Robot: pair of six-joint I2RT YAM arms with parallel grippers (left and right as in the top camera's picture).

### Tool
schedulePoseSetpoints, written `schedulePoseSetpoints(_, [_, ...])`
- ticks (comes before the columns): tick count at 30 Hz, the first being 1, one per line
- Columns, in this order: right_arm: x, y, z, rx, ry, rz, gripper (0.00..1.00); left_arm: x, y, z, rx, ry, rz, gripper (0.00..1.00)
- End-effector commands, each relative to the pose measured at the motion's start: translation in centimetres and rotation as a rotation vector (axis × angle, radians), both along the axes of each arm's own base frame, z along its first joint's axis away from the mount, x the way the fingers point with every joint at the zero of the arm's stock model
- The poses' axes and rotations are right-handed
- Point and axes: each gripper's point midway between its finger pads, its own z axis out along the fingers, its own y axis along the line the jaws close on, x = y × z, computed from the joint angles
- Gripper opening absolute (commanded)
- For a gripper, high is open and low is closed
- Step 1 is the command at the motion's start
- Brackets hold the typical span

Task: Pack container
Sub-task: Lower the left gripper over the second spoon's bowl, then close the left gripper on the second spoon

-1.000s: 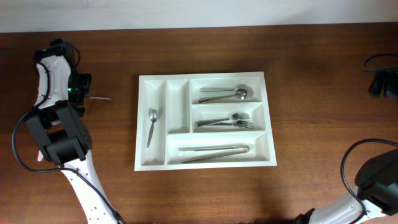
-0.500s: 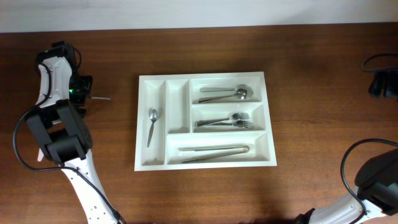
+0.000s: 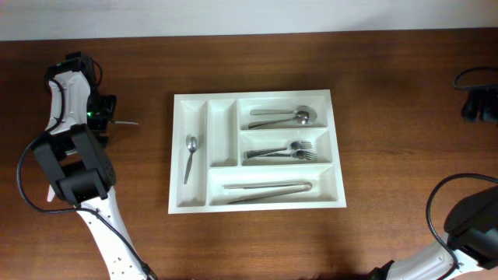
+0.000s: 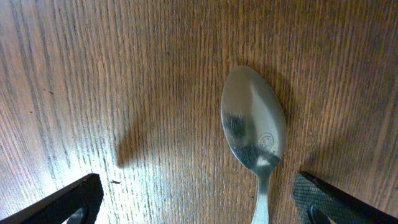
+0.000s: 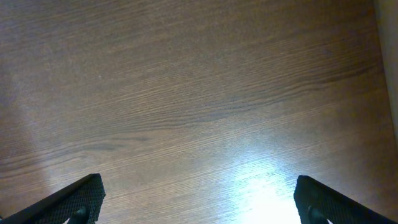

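Left jaws wide open, empty, low over a loose spoon (image 4: 254, 118) on the desk (image 4: 93, 74); handle lies nearer one tip. Container (image 3: 222, 132) mid-desk, well apart, w/ cutlery in four compartments, 2nd narrow slot vacant. Right jaws open, empty. We judge pick-up step in hand; next: centre on handle, close, carry to container

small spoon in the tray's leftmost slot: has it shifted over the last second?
No. The small spoon lies where it did against the cutlery tray: same leftmost narrow compartment, bowl toward the far rim, same slight tilt.
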Motion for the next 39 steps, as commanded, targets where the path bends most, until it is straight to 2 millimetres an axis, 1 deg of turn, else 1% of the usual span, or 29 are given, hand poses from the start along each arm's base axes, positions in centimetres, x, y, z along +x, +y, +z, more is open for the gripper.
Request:
schedulePoseSetpoints(1, [-0.2,-0.2,0.1,0.000,-0.002,-0.014,0.99,-0.1,0.0,-0.4,-0.011,0.009,-0.007,1.00])
schedulePoseSetpoints(9, [-0.2,-0.2,0.1,0.000,-0.002,-0.014,0.99,-0.2,0.0,-0.5,-0.013,0.016,-0.008,1.00])
schedulePoseSetpoints(20, [-0.2,-0.2,0.1,0.000,-0.002,-0.014,0.99,-0.9,-0.8,-2.7,-0.064,0.063,-0.005,1.00])
schedulePoseSetpoints(39, [-0.2,-0.2,0.1,0.000,-0.002,-0.014,0.99,0.2,-0.5,-2.9,-0.052,0.026,-0.053,1.00])
